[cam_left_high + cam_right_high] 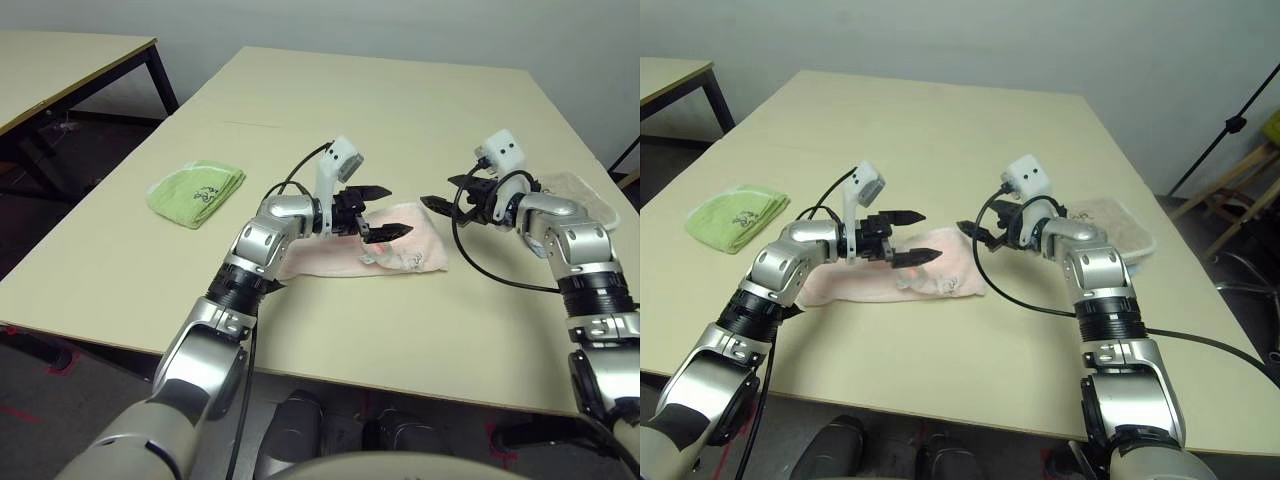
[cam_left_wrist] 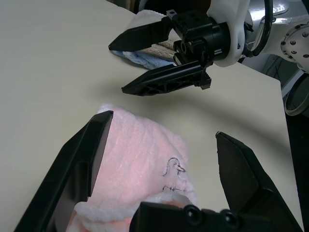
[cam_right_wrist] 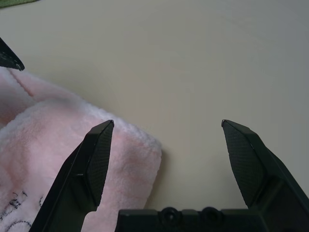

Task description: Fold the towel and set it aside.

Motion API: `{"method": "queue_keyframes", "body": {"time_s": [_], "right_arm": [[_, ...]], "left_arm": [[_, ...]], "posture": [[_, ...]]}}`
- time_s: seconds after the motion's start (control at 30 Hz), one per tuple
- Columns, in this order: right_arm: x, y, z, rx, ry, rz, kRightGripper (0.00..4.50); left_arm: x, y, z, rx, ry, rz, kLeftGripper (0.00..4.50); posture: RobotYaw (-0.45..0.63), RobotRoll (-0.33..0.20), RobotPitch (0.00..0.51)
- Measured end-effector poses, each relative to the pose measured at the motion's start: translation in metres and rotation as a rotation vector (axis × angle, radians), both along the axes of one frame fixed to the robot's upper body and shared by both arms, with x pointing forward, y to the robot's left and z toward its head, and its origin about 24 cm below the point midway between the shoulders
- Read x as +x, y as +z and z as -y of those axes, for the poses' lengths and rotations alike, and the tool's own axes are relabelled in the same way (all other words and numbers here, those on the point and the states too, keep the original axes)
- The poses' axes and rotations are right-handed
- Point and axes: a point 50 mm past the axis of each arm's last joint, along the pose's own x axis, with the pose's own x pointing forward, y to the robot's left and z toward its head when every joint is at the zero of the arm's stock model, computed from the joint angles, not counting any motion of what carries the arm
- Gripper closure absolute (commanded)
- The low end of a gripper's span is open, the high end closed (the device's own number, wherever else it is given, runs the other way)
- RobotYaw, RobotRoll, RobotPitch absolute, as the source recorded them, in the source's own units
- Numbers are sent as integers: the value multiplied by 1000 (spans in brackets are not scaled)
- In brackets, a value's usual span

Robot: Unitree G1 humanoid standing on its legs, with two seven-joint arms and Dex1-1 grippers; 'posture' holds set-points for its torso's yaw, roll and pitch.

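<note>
Room: plain pale wall behind, dark floor, second table off the far left corner.
Surface [image 1: 420,110]: cream top, black legs, mostly bare.
Towel [image 1: 405,245]: pale pink terry, lying flat near the middle of the surface, closer to the near edge; looks folded at least once into a long band, small embroidered duck motif and white tag showing on its right-hand part.
Left hand [image 1: 382,212]: released, fingers spread wide, hovering well above the towel's right half, pointing toward the right hand; nothing held.
Right hand [image 1: 444,203]: released, fingers wide apart, hovering just off the towel's right end, above bare surface; nothing held.
Green towel [image 1: 196,191]: folded, well apart toward the left edge.
Beige and blue towels [image 1: 585,192]: folded stack by the right edge, behind the right forearm.
Handling: judged soft, light, limp; will sag and drape when lifted, terry pile gives good grip, no breakage risk; layers may slide apart if only the top one is pinched.
Where to grip: likely the right end's corners or the doubled edge, pinching all layers together, with fingers low enough to get under the bottom layer.
Stage: appears part-folded, not yet set aside.
</note>
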Motion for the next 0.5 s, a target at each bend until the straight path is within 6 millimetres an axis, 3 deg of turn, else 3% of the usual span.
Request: {"method": "queue_keyframes", "body": {"time_s": [0.07, 0.4, 0.43, 0.5], "right_arm": [[0, 0, -1, 3, 3, 1, 615], [0, -2, -5, 19, 15, -5, 4351], [0, -2, -6, 23, 18, -6, 4500], [0, -4, -12, 41, 31, -14, 4500]], "left_arm": [[-1, 0, 0, 0, -11, -2, 611], [-2, -3, -1, 32, -31, -11, 4059], [-2, -4, -1, 46, -37, -10, 4431], [-1, -9, 0, 75, -47, -12, 4473]], "posture": [[204, 0, 38], [204, 0, 41], [204, 0, 41], [208, 0, 42]]}}
